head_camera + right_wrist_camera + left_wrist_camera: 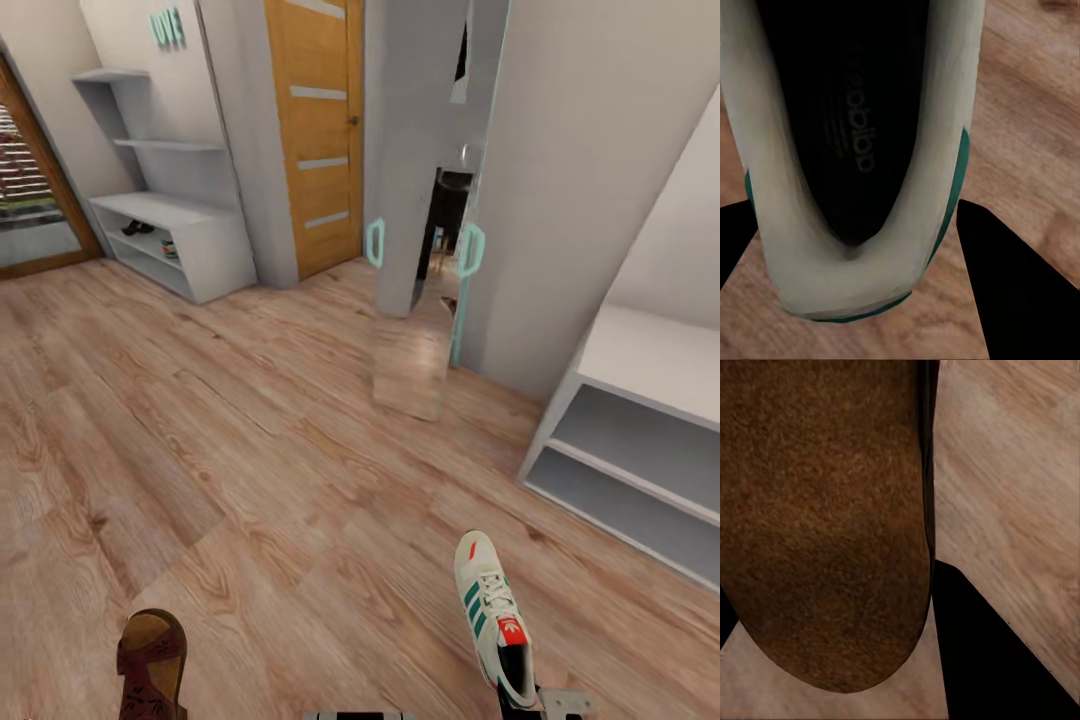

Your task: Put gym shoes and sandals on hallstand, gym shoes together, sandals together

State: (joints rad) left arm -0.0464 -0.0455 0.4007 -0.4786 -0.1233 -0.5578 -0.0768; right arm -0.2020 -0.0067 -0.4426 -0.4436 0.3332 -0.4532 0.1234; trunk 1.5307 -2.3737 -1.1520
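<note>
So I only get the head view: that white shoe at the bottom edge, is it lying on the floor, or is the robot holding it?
Observer: Holding it, it seems. In the right wrist view the gym shoe sits heel-first between the right arm's dark jaws, one against each side.
Operator: And the brown sandal on the other side?
Observer: Much the same. The left wrist view shows the sandal up close, its fuzzy brown footbed flanked by the left arm's jaws.
Operator: Is there anything inside the shoe?
Observer: Only faint lettering printed on its dark insole.
</note>
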